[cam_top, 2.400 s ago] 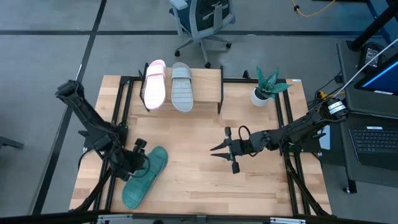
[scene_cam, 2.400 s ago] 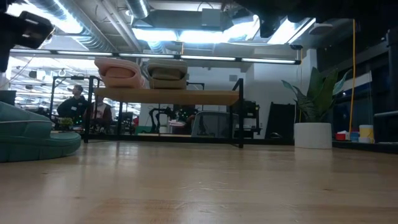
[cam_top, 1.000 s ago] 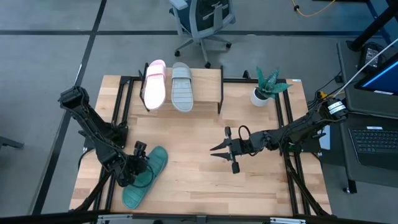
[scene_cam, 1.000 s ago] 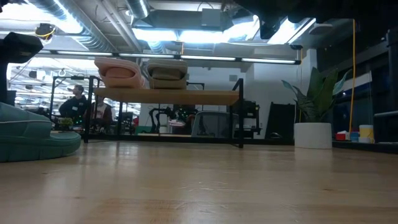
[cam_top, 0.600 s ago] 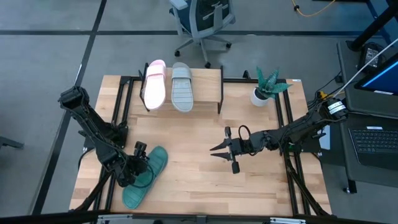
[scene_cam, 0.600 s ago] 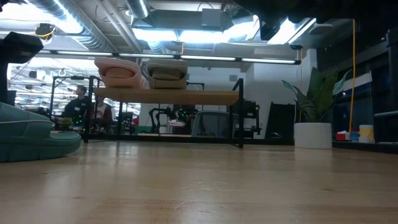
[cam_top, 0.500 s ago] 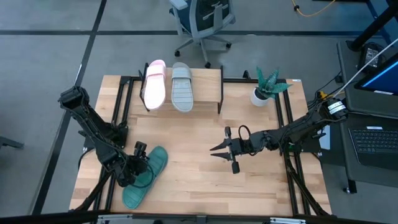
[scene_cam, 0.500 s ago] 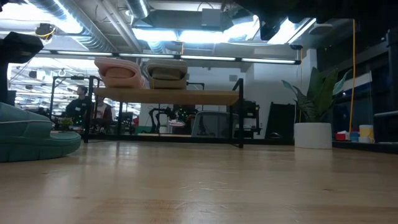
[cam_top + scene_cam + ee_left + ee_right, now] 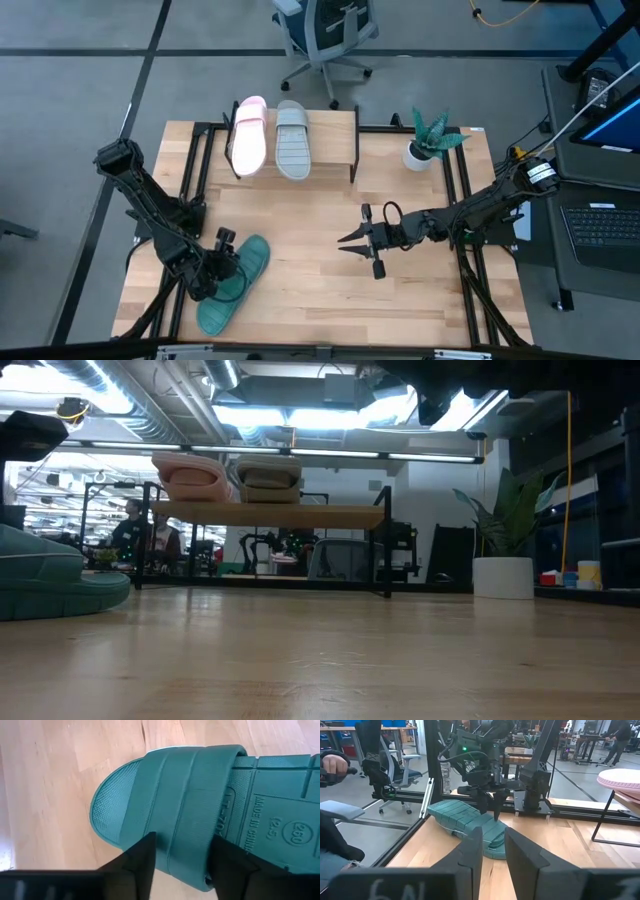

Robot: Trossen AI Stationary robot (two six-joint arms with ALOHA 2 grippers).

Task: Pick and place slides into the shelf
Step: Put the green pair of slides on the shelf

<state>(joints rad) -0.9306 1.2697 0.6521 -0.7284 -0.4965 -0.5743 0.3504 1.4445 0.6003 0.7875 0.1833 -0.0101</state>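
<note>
The teal slide point(image 9: 232, 285) lies strap up near the table's near-left corner, also seen in the left wrist view point(image 9: 200, 805) and the right wrist view point(image 9: 465, 827). My left gripper point(image 9: 224, 262) is open and points down over its strap point(image 9: 185, 820), one finger at each strap edge. The pale pink slide point(image 9: 248, 135) and the grey slide point(image 9: 292, 140) lie side by side on the shelf's plank top point(image 9: 270, 513) at the far edge. My right gripper point(image 9: 342, 243) hovers open with a narrow gap at mid-table, pointing left. My left gripper comes at the teal slide's strap point(image 9: 187, 855) from above, its fingers point(image 9: 145, 857) standing at the strap's two edges, near where the strap meets the sole's side. I cannot tell whether they touch it. The slide lies flat on the table.
A potted plant point(image 9: 430, 140) stands at the far right corner. Black frame rails point(image 9: 462, 200) run along the table's sides. An office chair point(image 9: 325, 35) stands beyond the far edge. People show in the room behind point(image 9: 130, 530). Bare wood lies between the slide and the shelf.
More than a second ago my left gripper came down and toward the near edge, onto the teal slide's strap. Over the last second my right arm and all three slides have kept still; my left gripper is closing.
</note>
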